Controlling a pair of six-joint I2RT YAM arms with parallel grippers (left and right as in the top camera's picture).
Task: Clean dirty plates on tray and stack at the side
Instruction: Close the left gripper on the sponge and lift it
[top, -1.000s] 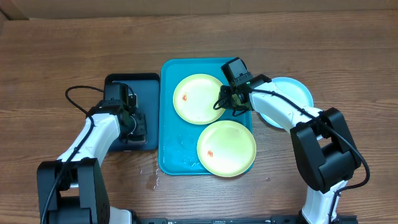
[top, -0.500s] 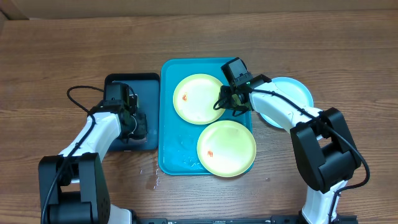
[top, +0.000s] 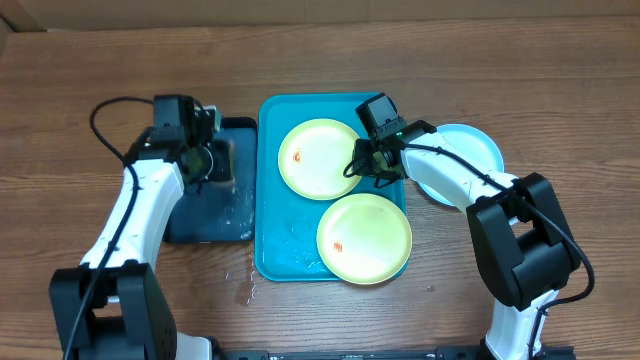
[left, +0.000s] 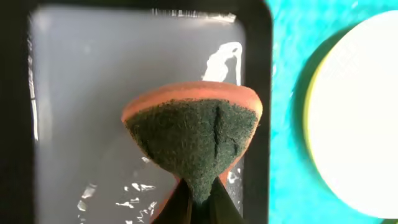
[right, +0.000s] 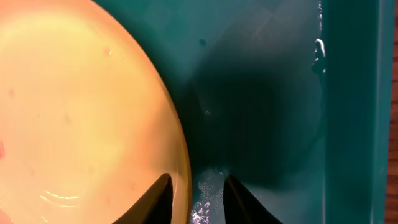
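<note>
My left pincer (left: 198, 198) is clamped on the sponge (left: 193, 140), and my right pincer (right: 196, 185) is apart around the rim of the plate (top: 318, 160) by the far edge of the tray (top: 268, 235), so I should pin it, then rub softly.

Between the left jaws, a sponge (left: 193, 146), over the small tray (top: 215, 215). Right of them, the big tray (top: 278, 245) on the worktop (top: 100, 80). In it, one plate (top: 315, 158) just left of the right jaws, another (top: 365, 238) nearer the robot. Right of those jaws, off the tray, a third plate (top: 478, 145).
</note>
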